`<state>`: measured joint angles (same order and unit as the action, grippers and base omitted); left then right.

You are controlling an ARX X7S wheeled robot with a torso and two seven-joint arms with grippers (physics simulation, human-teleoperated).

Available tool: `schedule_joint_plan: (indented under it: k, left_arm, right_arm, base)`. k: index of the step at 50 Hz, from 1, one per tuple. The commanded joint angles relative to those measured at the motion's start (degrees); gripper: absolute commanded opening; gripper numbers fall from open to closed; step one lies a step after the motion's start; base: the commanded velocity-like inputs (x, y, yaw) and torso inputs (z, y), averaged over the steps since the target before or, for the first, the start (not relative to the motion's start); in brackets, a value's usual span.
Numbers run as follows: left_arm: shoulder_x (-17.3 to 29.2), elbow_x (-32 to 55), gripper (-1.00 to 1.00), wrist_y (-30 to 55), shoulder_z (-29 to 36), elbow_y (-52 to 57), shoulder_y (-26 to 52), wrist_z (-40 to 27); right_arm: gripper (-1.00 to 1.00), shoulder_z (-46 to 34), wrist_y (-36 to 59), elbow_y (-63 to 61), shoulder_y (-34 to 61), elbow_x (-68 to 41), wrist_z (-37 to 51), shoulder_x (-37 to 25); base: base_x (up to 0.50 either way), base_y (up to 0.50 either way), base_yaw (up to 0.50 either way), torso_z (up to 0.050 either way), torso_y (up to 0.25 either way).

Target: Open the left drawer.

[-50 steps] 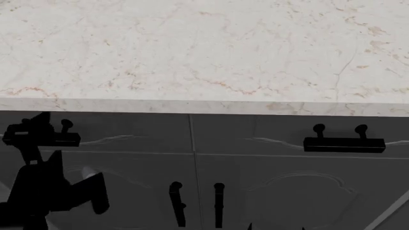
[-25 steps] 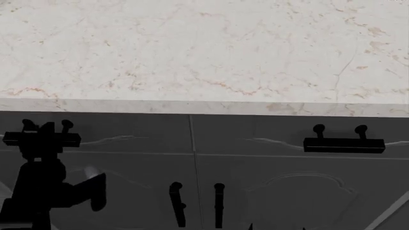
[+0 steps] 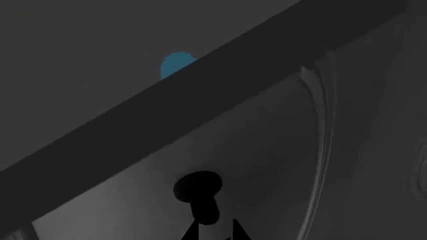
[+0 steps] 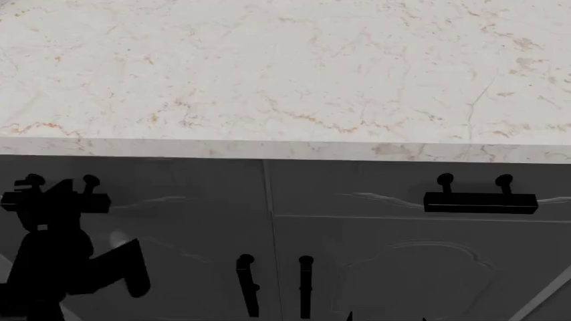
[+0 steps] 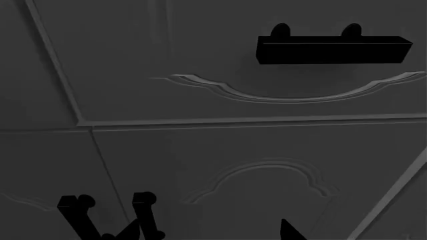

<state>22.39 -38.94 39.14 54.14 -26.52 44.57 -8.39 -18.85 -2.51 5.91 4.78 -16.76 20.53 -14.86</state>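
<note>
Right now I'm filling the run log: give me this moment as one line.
stage: at handle | left gripper: on left drawer handle, closure unclear | drawer: slightly open | right gripper: open, empty | right drawer: untouched

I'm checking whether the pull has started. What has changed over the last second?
The left gripper closed in on the left drawer's handle, which has since shifted slightly left and down in the head view. Whether it grips it is unclear. The right drawer handle and countertop stayed put.

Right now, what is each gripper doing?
Left gripper: at the left drawer's handle; whether it is shut on it cannot be told.
Right gripper: open and empty, not on any handle.
</note>
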Motion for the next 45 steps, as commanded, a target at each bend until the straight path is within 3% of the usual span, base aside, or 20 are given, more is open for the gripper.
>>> schedule_joint_plan:
  k: [1, 45]
  left_arm:
    - [1.2, 1.08, -1.0, -0.24, -0.65, 9.86, -4.39, 2.42]
    - [9.27, -4.85, -1.0, 9.75, 0.4, 36.46, -22.6, 2.58]
  right_arm:
    - [1.0, 0.76, 0.99, -1.45, -0.37, 0.87, -0.89, 0.72]
    - [1.0, -0.27, -0.7, -1.74, -0.65, 0.35, -0.93, -0.02]
  base:
    - [0.0, 0.0, 0.0, 0.0, 0.0]
    - [0.0, 0.0, 0.0, 0.0, 0.0]
